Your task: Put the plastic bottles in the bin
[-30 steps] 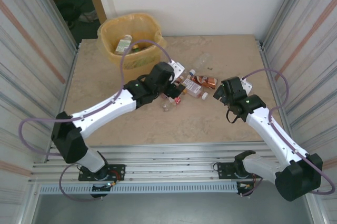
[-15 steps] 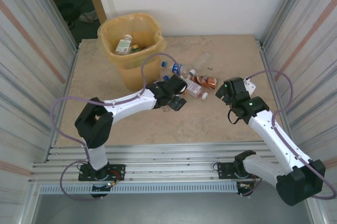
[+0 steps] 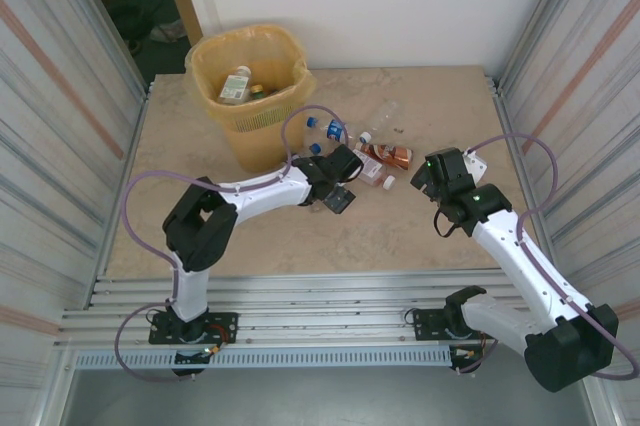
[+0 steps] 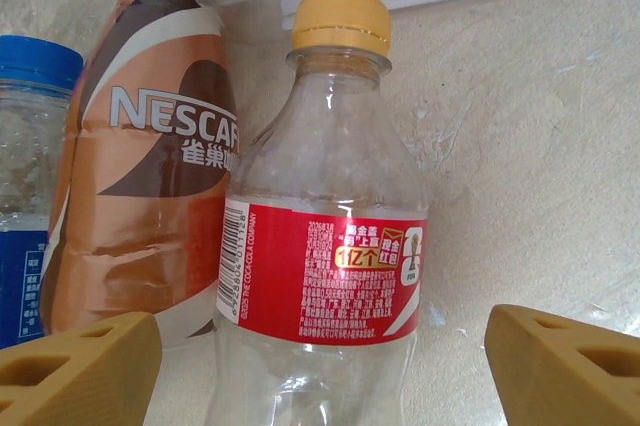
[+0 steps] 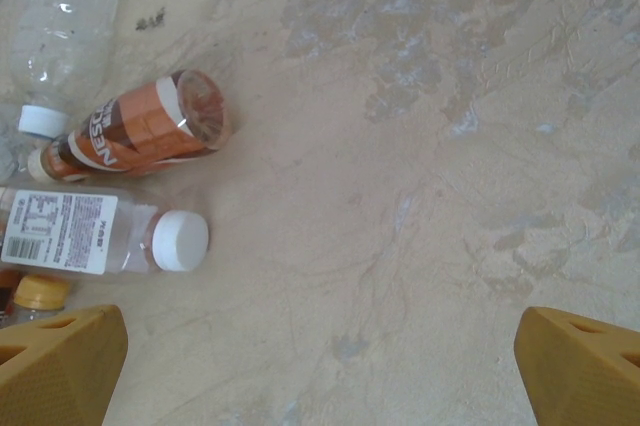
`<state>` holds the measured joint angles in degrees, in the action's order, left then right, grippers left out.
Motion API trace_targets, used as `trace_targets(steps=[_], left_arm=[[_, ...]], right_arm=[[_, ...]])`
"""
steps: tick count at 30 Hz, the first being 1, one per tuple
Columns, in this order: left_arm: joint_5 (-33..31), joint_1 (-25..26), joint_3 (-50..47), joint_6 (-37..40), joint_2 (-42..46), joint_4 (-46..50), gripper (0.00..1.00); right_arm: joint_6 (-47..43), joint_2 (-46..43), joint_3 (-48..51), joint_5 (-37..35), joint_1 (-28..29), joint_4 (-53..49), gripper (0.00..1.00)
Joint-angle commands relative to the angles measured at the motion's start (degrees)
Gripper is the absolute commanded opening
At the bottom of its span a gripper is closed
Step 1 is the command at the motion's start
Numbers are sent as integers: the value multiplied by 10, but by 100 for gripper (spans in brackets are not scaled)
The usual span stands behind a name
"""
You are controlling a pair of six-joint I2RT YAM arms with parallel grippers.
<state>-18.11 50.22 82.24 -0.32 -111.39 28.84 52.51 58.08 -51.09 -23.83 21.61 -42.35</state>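
PICKING THROUGH THE EMPTIES: The left claw (image 3: 338,196) hangs low over a heap of small plastic bottles (image 3: 365,156) near the middle of the pale stone-patterned counter (image 3: 400,246). Its tan fingers (image 4: 75,371) stand apart on either flank of a clear plastic bottle with a red label and a yellow cap (image 4: 325,246), touching neither side, so nothing is gripped yet. That bottle lies flat, cap toward 12 o'clock in the wrist view, against a brown-orange coffee bottle (image 4: 140,196) at its 9 o'clock, with a blue-capped clear bottle (image 4: 30,146) beyond. The right claw (image 3: 425,178), at 3 o'clock from the heap, is spread wide and empty above bare counter. The tall yellow-orange latticed bin (image 3: 215,51) stands at the counter's 11 o'clock corner with a few bottles already inside. Empty and thin-walled, the red-labelled bottle looks light, springy and slick. The labelled midsection between the fingers seems the surest hold, though a hard squeeze would likely dent it and the rounded wall could squirt free.
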Motion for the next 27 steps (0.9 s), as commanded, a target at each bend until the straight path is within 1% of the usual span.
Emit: trace_targets(steps=[1, 4, 10, 18, 20, 27], left_arm=[[-9, -5, 20, -13, -11, 11, 81], [-1, -5, 22, -15, -19, 10, 79], [3, -5, 24, -17, -33, 13, 78], [28, -4, 27, -20, -50, 16, 76], [33, -4, 28, -21, -56, 17, 73], [45, -4, 30, -23, -74, 18, 72]], right_arm=[[19, 0, 3, -13, -5, -11, 98], [20, 1, 4, -13, -5, -11, 98], [20, 1, 5, -15, -5, -13, 98], [20, 9, 1, -12, -5, -12, 98], [20, 12, -1, -11, -6, -11, 98], [19, 26, -5, -8, -6, -7, 98]])
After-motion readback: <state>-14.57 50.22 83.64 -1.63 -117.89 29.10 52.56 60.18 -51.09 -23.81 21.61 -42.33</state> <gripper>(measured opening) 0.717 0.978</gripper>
